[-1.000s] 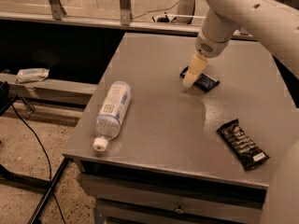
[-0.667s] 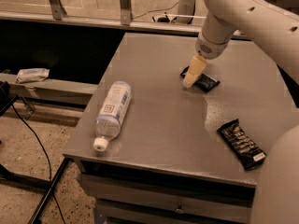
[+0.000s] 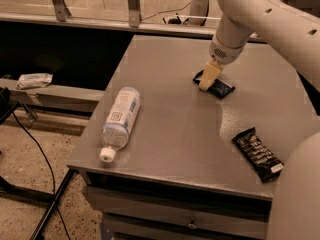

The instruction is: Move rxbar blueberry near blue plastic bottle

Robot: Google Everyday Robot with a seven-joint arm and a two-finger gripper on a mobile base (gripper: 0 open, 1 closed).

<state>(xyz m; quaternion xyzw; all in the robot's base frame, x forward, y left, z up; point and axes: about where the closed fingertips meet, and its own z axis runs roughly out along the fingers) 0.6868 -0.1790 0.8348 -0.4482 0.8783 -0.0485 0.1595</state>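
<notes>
The rxbar blueberry (image 3: 219,88), a small dark blue flat bar, lies on the grey table (image 3: 175,129) toward its back right. My gripper (image 3: 206,82) hangs from the white arm and comes down on the bar's left end, partly covering it. The blue plastic bottle (image 3: 120,120) lies on its side at the table's left front, white cap pointing toward the front edge, well left of the bar.
A larger black-brown wrapped bar (image 3: 257,154) lies at the table's right front. My white arm (image 3: 270,24) spans the upper right and lower right of the view. A crumpled pale wrapper (image 3: 34,80) lies on a ledge left of the table.
</notes>
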